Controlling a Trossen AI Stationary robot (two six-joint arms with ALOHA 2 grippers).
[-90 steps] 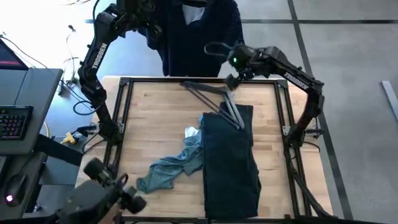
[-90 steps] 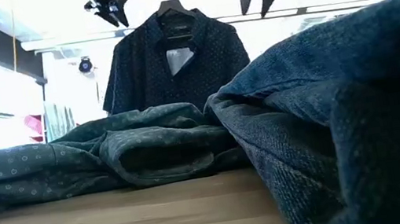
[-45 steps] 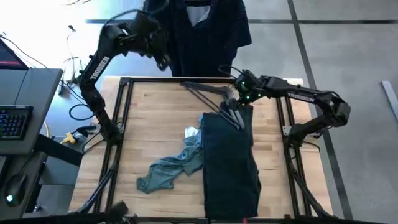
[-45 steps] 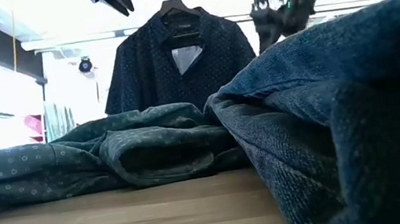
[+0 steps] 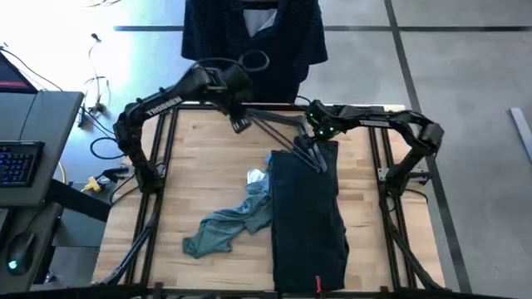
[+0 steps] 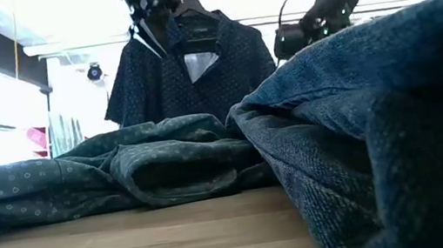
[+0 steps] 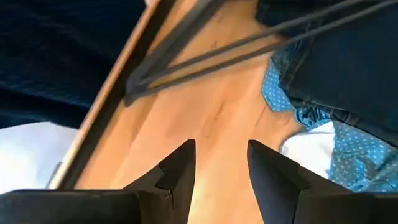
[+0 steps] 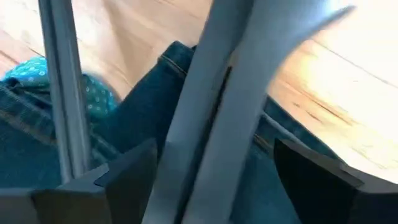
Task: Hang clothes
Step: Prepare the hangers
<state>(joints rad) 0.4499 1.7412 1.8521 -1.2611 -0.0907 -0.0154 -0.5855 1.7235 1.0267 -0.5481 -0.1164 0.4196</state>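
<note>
Tabletop (image 5: pixel 208 166): light wood, dark metal frame running along its edges, carrying two garments and the hangers.

Dark blue trousers (image 5: pixel 309 218): lying flat and lengthwise from centre toward 5 o'clock in the high view; filling the right foreground in the low view (image 6: pixel 396 115).

Navy dotted shirt (image 5: pixel 253 37): hanging on a hanger beyond the tabletop's far edge at 12 o'clock; in the low view (image 6: pixel 188 76) showing upright, collar up, white label inside.

Teal shirt (image 5: pixel 229 223): lying crumpled at about 7 o'clock, touching the trousers' left edge; white inner patch showing near centre.

Left arm: reaching from 9 o'clock over the far edge, its left gripper (image 5: pixel 239 123) hovering at about 11 o'clock above bare wood just beside the hanger tips; jaws spread apart and holding nothing in the left wrist view (image 7: pixel 221 165).

Right arm: bending in from 3 o'clock, its right gripper (image 5: pixel 312 133) sitting at about 1 o'clock over the trousers' top edge; jaws parted with grey hanger bars (image 8: pixel 224 106) lying between them, contact not discernible.

Dark grey hangers (image 5: pixel 283 129): thin, triangular, lying across the far tabletop between both grippers, the lower ends resting on the trousers' top.
</note>
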